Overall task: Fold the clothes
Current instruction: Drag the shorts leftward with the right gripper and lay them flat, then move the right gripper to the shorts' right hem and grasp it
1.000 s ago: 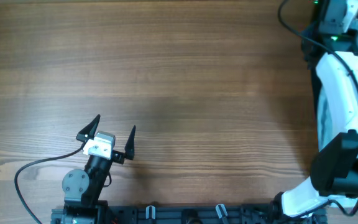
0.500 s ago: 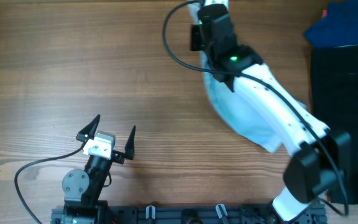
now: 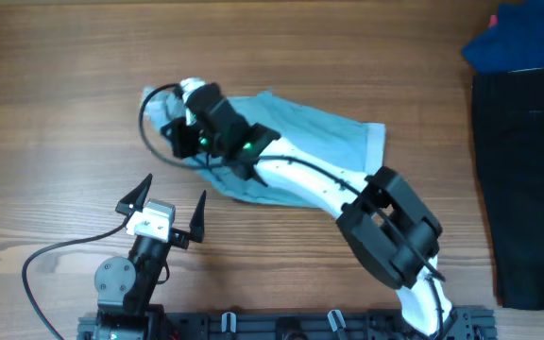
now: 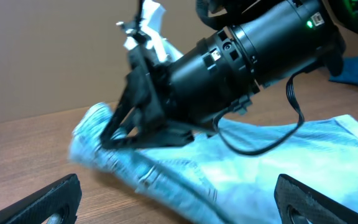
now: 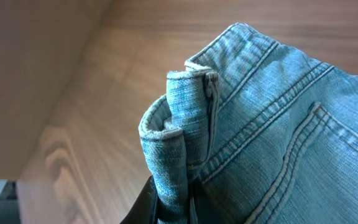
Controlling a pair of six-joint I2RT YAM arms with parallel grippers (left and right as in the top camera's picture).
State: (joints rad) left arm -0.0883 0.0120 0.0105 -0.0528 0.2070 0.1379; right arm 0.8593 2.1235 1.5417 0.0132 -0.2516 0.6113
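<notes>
A pair of light blue jeans [image 3: 319,142] lies spread across the middle of the wooden table. My right gripper [image 3: 179,123] is shut on the jeans' waistband at their left end; the right wrist view shows the folded denim edge [image 5: 182,143] pinched between the fingers [image 5: 176,205]. My left gripper [image 3: 168,203] is open and empty at the near left, just in front of the jeans' left end. In the left wrist view the jeans [image 4: 247,162] lie ahead of the open fingers [image 4: 179,199], with the right arm's wrist above them.
A dark blue garment [image 3: 518,38] lies at the far right corner beside a black surface [image 3: 527,170] along the right side. The black rail [image 3: 281,326] runs along the table's front edge.
The right arm has swept from the far right across to the left, dragging the jeans onto the middle of the table. The left arm has not moved.
</notes>
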